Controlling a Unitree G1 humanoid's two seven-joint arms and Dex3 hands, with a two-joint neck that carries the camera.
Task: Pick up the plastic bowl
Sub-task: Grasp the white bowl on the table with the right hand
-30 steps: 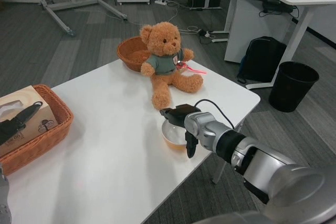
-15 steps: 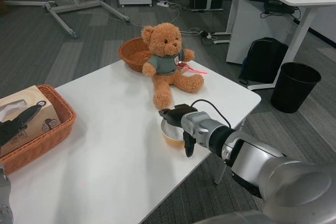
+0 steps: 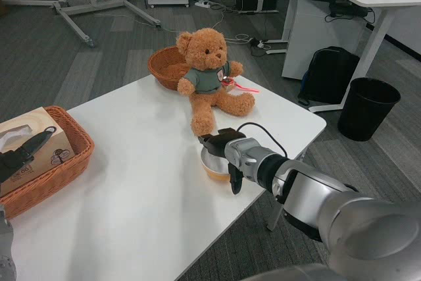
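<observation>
The bowl [image 3: 214, 166] sits on the desk [image 3: 138, 182] near its right edge, just in front of the teddy bear [image 3: 210, 77]; my right hand [image 3: 223, 153] is open around its rim, ready, I judge, to grip; left hand [image 3: 20, 153] idles far left, grip unclear

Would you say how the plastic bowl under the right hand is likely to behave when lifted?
The plastic bowl looks thin and small, so probably light and stiff. Its smooth rim may slip under the right hand. Sitting near the table edge, a nudge might slide it off.
</observation>
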